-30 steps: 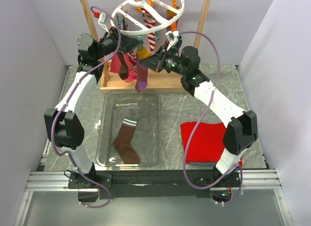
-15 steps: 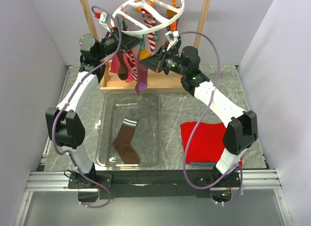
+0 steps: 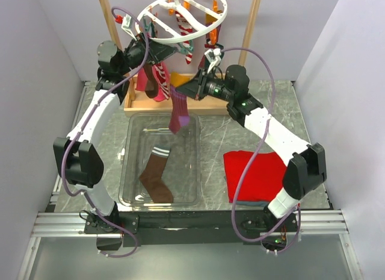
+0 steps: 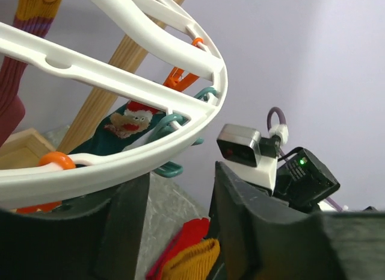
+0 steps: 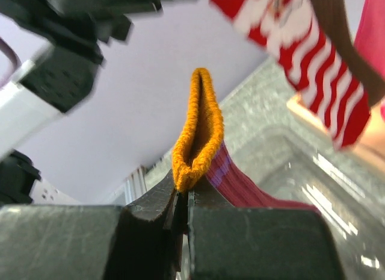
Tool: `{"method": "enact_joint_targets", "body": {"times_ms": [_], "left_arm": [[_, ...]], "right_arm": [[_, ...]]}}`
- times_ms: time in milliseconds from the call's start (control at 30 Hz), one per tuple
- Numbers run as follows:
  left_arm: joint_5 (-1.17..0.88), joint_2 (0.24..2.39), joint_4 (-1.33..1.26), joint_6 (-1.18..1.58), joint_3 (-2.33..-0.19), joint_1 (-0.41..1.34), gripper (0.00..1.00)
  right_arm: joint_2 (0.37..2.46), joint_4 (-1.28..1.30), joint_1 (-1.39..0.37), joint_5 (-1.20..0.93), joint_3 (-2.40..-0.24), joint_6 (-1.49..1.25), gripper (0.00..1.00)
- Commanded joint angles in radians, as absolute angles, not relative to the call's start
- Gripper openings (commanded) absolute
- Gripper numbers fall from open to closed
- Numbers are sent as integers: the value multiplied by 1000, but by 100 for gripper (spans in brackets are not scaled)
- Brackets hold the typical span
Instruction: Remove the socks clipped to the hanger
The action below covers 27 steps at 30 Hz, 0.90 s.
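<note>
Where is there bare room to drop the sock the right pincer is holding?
The clear bin is bare behind the brown sock, right below the purple sock held in the right pincer. Bare tabletop also lies between bin and red cloth. Under the hanger ring, both arms and hanging socks crowd together.

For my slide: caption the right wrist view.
Right hand pinching the orange cuff of a magenta sock, clear bin beyond.

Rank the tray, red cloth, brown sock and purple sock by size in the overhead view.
Largest first:
tray
red cloth
brown sock and purple sock: nearly alike; the purple one hangs nearer the camera, so unranked.
</note>
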<state>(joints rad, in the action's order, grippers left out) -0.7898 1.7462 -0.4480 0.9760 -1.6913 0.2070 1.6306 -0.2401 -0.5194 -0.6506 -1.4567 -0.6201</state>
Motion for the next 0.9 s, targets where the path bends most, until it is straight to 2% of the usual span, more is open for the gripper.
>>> {"method": "enact_joint_targets", "body": {"times_ms": [0,67,200,233,400,600,767,867], "left_arm": [[-741,1672,-405,934,-1669,207,56],[-752,1652,-396,937,-1651,207,63],[-750,1595,-365,922,-1589,207,70],[-750,1565,-354,916,-1574,207,76],[-724,1445,-276,877,-1457,207,79],[-704,1263,-152,854,-1362,207,90],[-667,1123,-32,772,-1316,207,92],[-632,1071,52,720,-1312,207,92]], "right_arm": [[1491,-183,-554,-632,-1405,-548,0],[1451,-173,-574,-621,-1353,-543,0],[1347,-129,-612,-604,-1286,-535,0],[1329,-117,-639,-598,-1264,-526,0],[1200,-92,-733,-555,-1168,-523,0],[1121,-162,-848,-540,-996,-606,0],[1169,-313,-876,-592,-887,-716,0],[1233,-302,-867,-554,-897,-698,0]]}}
